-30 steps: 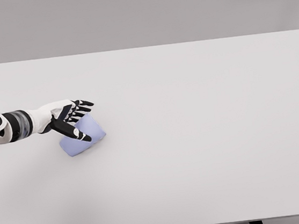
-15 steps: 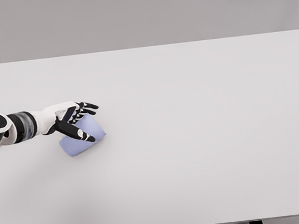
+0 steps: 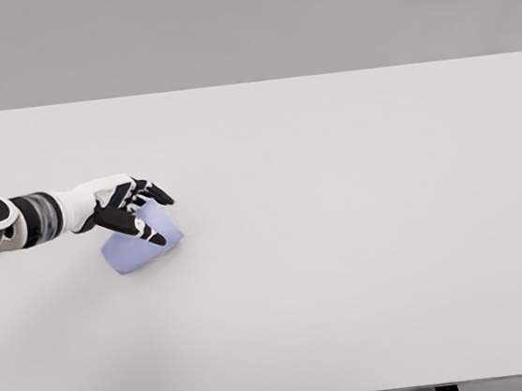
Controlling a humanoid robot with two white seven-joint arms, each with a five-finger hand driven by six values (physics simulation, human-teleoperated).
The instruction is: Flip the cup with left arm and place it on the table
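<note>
Fingers [image 3: 148, 197] of left hand [image 3: 120, 204] curl over tipped cup [image 3: 139, 242].

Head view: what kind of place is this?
Probably a computer-made test room, not a real home: just a plain white table, a bare grey wall, and a white robot left hand on a small pale blue cup.

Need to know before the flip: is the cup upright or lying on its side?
On its side. The cup lies tilted on the table, its length running diagonally, with the left hand closing around its upper end.
</note>
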